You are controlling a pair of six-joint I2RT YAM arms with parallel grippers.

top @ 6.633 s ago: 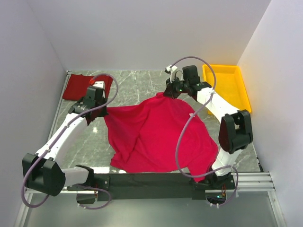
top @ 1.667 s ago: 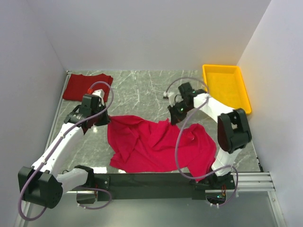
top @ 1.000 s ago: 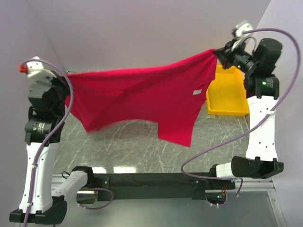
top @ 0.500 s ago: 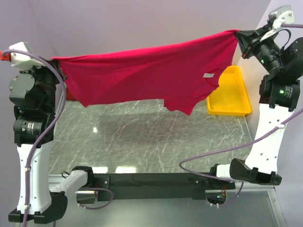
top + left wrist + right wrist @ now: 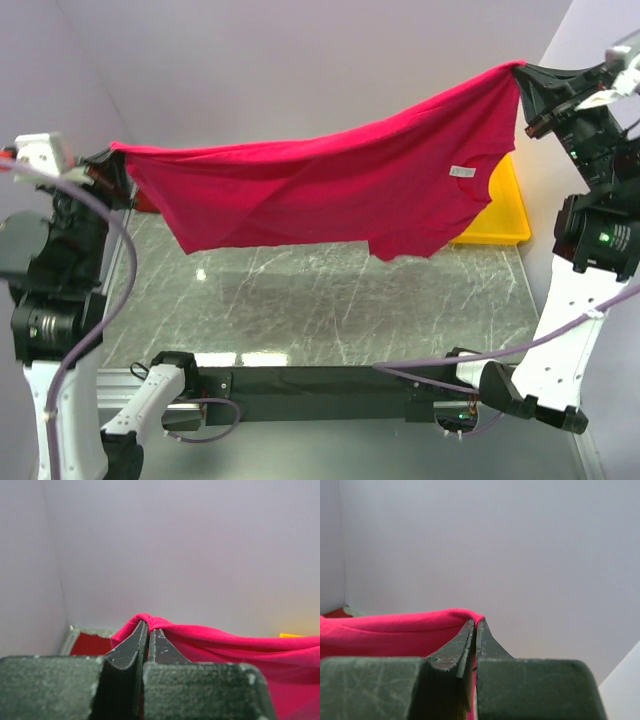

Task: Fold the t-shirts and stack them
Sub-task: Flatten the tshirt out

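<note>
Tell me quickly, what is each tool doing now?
Left tool: closed, holding the crimson-pink t-shirt.
Right tool: closed, holding the same t-shirt.

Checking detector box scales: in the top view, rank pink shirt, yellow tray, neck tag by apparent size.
1. pink shirt, hung nearer the camera, so inflated
2. yellow tray, partly hidden
3. neck tag

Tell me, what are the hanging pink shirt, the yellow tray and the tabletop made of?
Pink shirt: soft matte cloth; it sags and creases. Yellow tray: probably hard plastic, smooth with a moulded rim. Tabletop: polished grey stone or marble-look laminate; white veins, glare spot.
</note>
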